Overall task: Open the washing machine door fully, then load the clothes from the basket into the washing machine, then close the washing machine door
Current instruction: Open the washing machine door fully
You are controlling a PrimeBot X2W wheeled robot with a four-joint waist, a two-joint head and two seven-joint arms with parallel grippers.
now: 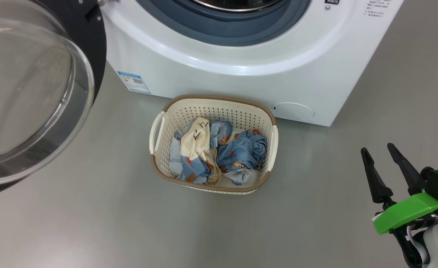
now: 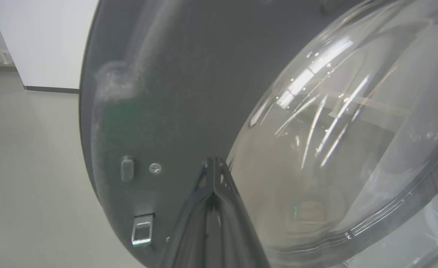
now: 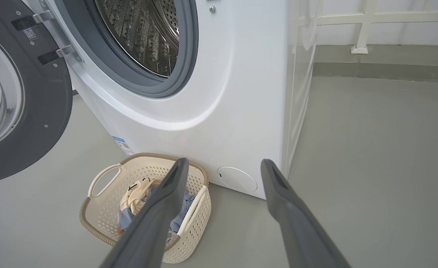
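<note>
Left claw [image 2: 213, 163], pinched shut and empty, press on glossy black-rimmed round glass door [image 1: 29, 93] at nine o'clock until fully wide, leaving spread right claw [image 1: 377, 148] at four o'clock clear.

The right gripper [image 1: 377, 149] hangs out at the robot's right, its two long dark fingers spread wide and empty, while the left gripper [image 2: 213, 165] has its fingers pressed tight together, tips meeting
</note>
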